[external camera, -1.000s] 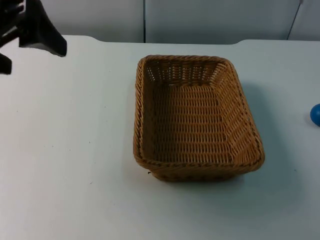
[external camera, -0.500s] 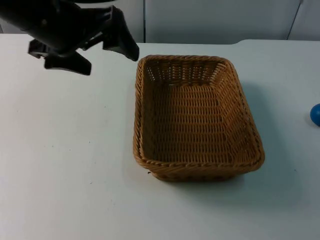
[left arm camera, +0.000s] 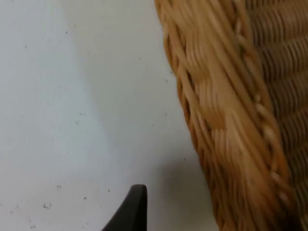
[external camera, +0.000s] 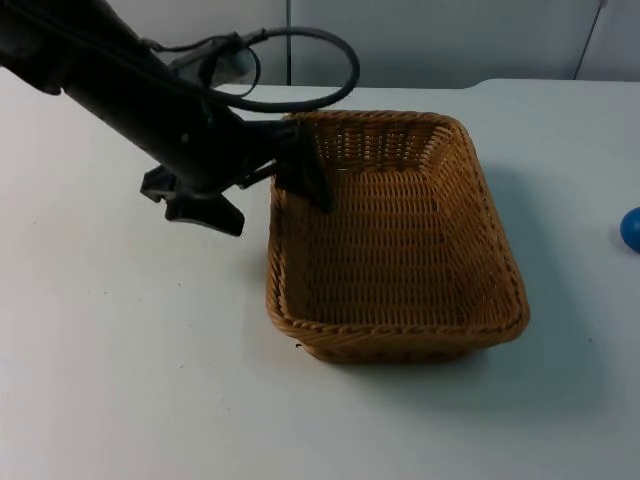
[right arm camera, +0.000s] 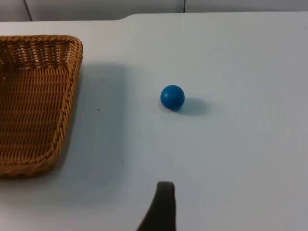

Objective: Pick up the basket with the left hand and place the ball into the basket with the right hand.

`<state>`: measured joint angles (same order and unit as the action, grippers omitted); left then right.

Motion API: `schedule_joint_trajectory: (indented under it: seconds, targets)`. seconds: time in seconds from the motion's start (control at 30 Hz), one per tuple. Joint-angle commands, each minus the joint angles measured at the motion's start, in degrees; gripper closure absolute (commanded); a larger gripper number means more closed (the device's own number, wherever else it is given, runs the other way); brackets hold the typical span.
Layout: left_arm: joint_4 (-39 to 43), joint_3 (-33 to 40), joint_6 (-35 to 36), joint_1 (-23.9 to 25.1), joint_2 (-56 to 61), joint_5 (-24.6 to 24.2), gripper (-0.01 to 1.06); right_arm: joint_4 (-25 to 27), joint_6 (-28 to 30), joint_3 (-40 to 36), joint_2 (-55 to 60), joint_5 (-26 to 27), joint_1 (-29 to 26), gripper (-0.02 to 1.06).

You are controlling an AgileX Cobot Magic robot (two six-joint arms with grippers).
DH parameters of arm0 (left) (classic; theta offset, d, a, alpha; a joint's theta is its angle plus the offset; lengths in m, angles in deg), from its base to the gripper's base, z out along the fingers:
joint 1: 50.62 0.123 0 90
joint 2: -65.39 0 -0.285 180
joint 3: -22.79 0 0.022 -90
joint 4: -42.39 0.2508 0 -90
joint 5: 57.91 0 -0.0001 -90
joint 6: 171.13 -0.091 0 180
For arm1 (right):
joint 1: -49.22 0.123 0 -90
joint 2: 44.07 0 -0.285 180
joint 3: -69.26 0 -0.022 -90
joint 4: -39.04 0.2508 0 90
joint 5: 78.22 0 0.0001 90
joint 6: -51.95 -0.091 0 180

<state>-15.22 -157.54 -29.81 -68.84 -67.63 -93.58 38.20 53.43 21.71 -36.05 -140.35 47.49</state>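
Left gripper (external camera: 268, 198) astride basket (external camera: 400, 260) rim (ball (external camera: 632, 229) edge-cropped).

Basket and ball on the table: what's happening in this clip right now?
The left gripper is open at the basket, one finger inside its left wall and one outside, ready to grip the rim. The basket sits on the table, nothing in it. The blue ball lies on the table to the basket's right, untouched; the right arm waits.
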Motion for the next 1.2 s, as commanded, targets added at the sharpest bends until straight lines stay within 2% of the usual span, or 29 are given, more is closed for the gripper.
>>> schedule_joint_trajectory:
  seconds: [0.0, 0.17, 0.3, 0.4, 0.43, 0.53, 0.57, 0.6, 0.73, 0.8, 0.9, 1.17]
  targets:
    - [-0.25, -0.89, 0.36, -0.71, -1.11, -0.67, 0.10, -0.58, 0.00, -0.43, -0.23, 0.49, -0.47, 0.29]
    - [-0.08, -2.54, 1.81, -1.38, -3.60, -2.22, 0.10, -0.58, 0.00, -0.43, -0.23, 0.49, -0.47, 0.29]
    - [-0.08, -2.55, 1.81, -1.91, -4.45, -2.23, 0.18, -0.58, 0.00, -0.43, -0.23, 0.49, -0.47, 0.29]
    - [-0.57, -2.55, 1.81, -2.07, -4.55, -2.23, 0.38, -0.58, 0.00, -0.43, -0.23, 0.49, -0.47, 0.29]
    - [-0.57, -2.55, 1.81, -2.07, -4.55, -2.23, 0.38, -0.58, 0.00, -0.43, -0.23, 0.49, -0.47, 0.29]
    - [-0.67, -2.55, 2.25, -2.07, -4.55, -2.23, 0.60, -0.58, 0.00, -0.43, -0.23, 0.49, -0.47, 0.29]
    - [-0.67, -2.55, 2.25, -2.07, -4.55, -2.23, 0.71, -0.58, 0.00, -0.43, -0.23, 0.49, -0.47, 0.29]
    - [-0.67, -2.55, 2.25, -2.07, -4.55, -2.23, 0.71, -0.58, 0.00, -0.43, -0.23, 0.49, -0.47, 0.29]
    - [-0.72, -2.55, 2.25, -2.07, -4.55, -2.01, 0.89, -0.58, 0.00, -0.43, -0.23, 0.49, -0.47, 0.29]
    - [-0.95, -2.55, 2.25, -2.07, -4.55, -1.74, 0.91, -0.58, 0.00, -0.43, -0.23, 0.49, -0.47, 0.29]
    - [-2.51, -2.55, 2.25, -2.07, -4.55, -1.54, 1.00, -0.58, 0.00, -0.43, -0.23, 0.49, -0.47, 0.29]
    - [-4.80, -2.55, 5.53, -2.07, -3.38, -0.69, 1.03, -0.58, 0.00, -0.43, -0.23, 0.49, -0.47, 0.29]
